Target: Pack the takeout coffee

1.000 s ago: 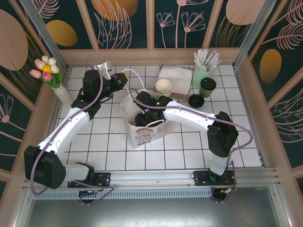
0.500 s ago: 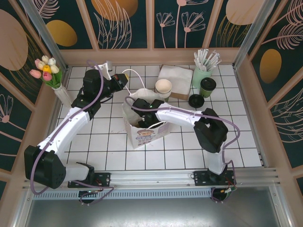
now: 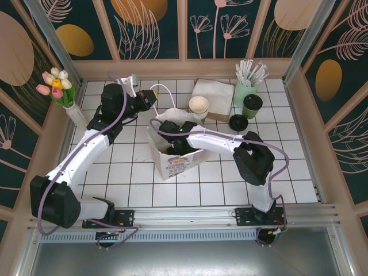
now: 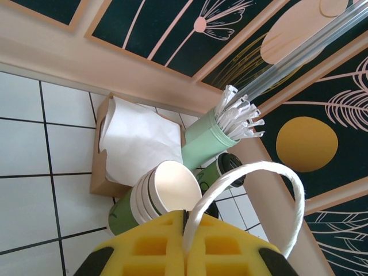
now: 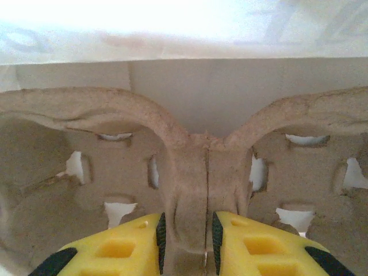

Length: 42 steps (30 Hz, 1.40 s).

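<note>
Since a second ago my right arm has folded its elbow in towards the middle and pushed its wrist deeper into the white paper bag (image 3: 175,164), which has stayed in place on the tiled worktop (image 3: 132,172). Down inside, the right end effector (image 5: 186,236) is still part open around the centre rib of the pulp cup carrier (image 5: 190,172). My worry is the pull-out: if the pads cling to that rib, I judge the carrier comes up with them and drags or tips the bag. The left end effector (image 4: 185,230) is closed on the rope handle (image 4: 259,167) and holds the mouth open; a slack handle would probably let the paper fold over the opening. Just beyond the bag is a stack of empty cups (image 3: 198,106), easy to clip on the way out. The takeout coffee (image 3: 252,105) stands upright at the far right, well apart from the bag. A loose black lid (image 3: 238,122) lies just in front of it, the pot of wrapped straws (image 3: 246,86) crowds it from behind, and napkins (image 3: 211,92) lie to their left.
</note>
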Motion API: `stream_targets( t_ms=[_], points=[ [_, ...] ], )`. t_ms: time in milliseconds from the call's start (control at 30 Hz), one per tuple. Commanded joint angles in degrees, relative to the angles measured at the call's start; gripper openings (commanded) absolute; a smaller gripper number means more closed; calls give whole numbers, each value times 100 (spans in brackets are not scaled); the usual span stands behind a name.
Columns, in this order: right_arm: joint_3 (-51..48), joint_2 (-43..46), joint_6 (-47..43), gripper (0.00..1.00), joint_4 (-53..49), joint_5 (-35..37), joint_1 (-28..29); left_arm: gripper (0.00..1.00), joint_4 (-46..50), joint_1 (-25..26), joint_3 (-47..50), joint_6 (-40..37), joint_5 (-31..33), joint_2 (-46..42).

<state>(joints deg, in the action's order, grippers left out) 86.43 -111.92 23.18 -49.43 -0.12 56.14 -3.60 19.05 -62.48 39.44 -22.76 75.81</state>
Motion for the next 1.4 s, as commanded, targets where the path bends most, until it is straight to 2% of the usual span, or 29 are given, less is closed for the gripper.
stream_targets(
  t_ms=[0, 133, 267, 433, 733, 1000, 1367],
  points=[
    [330, 227, -98, 31, -154, -130, 21, 0, 34, -23, -159, -231, -232, 4],
    [155, 321, -195, 35, -174, -91, 20, 0, 137, -23, -211, -331, -263, 30],
    [173, 25, 70, 38, -626, 741, 29, 0, 166, -24, -217, -339, -305, 44],
    [435, 25, 139, 44, -579, 1082, 33, 0, 280, -23, -247, -410, -331, 57],
    [776, 631, -378, 58, -155, 332, 69, 0, 352, -22, -274, -523, -460, 83],
    [645, 1186, -840, 66, 55, 126, -80, 0, 272, -23, -239, -568, -670, 74],
    [1086, 1481, -1358, 78, 54, -198, -170, 0, 351, -23, -212, -639, -716, -16]
  ],
)
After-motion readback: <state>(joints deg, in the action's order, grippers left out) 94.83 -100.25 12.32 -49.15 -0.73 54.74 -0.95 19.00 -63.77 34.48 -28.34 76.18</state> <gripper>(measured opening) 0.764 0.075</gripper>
